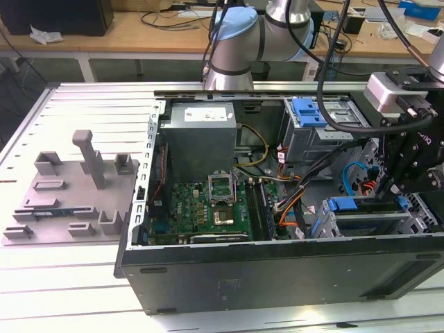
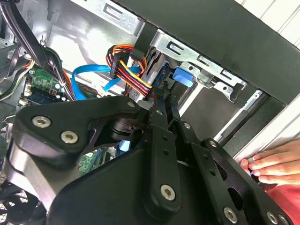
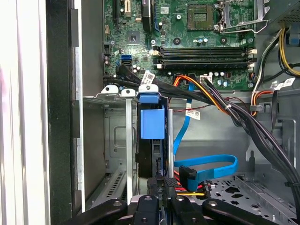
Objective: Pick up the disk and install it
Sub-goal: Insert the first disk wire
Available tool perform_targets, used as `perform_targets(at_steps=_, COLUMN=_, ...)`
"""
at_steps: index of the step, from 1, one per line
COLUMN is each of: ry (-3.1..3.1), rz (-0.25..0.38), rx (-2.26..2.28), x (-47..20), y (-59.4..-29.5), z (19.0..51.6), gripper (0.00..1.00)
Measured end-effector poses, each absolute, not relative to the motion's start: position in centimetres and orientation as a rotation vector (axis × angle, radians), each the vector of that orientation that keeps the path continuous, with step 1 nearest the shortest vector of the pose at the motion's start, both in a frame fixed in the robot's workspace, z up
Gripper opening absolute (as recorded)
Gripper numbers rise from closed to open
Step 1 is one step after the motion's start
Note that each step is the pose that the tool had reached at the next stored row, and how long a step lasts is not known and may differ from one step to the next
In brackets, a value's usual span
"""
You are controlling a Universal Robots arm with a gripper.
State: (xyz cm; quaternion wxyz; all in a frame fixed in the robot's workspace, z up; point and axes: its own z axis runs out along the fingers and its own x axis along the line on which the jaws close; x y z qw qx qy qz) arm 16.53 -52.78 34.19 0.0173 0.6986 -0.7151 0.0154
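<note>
The gripper (image 3: 160, 185), fingers (image 3: 154, 188) together, is noted at the disk (image 3: 152, 123) in the drive bay (image 3: 117, 140); a square, steady push clear of the cables (image 3: 206, 164) is advised

You have one open computer case (image 1: 277, 277), one motherboard (image 1: 201, 208), one grey power-supply box (image 1: 200, 135) and one disk (image 3: 152, 124). Add one grey fixture plate (image 1: 69, 201) and one hand (image 2: 274, 165).

bright, even room light; the table (image 3: 21, 117) glares white, while the computer case (image 1: 277, 277) lies shadowed inside.
</note>
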Motion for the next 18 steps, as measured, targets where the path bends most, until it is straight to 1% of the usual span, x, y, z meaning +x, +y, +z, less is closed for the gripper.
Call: perform_targets(at_steps=18, ry=-2.222, rz=0.048, rx=2.171, x=16.53, y=-52.78, z=34.24, gripper=0.16)
